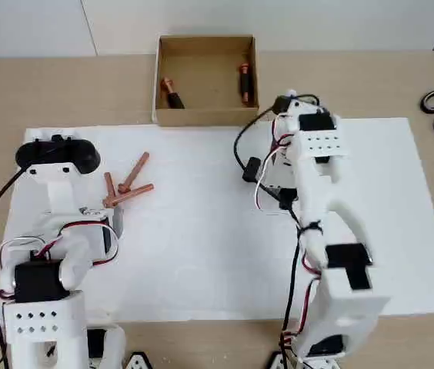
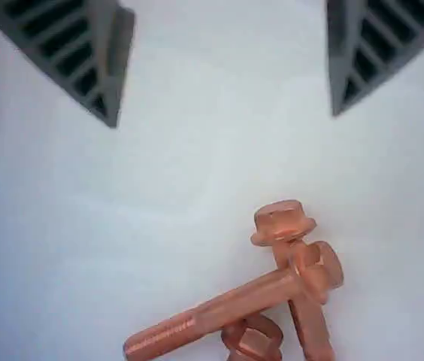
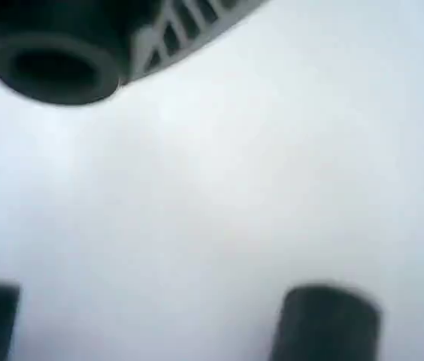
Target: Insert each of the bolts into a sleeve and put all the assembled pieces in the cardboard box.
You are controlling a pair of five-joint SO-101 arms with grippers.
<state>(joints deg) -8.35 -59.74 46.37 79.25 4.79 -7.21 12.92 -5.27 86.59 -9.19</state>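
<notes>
Bolts point(image 1: 128, 184) lay crossed in small pile on white sheet point(image 1: 201, 254), just ahead of left claw point(image 2: 223, 113), shafts slanting toward cardboard box point(image 1: 205, 115); left arm point(image 1: 55, 231) nearer. We saw that claw spread wide, holding nothing. High view gave us two assembled pieces point(image 1: 172, 92) in box; left wrist view gave how bolts overlapped.

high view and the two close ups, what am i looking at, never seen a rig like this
Two white robot arms sit side by side at a table. The high view is from a fixed camera above; the other two come from cameras on each arm's wrist. On the white sheet lie three copper bolts, the left gripper open near them. The right gripper holds a black sleeve; two more sleeves lie on the sheet. The cardboard box holds two assembled pieces.
</notes>
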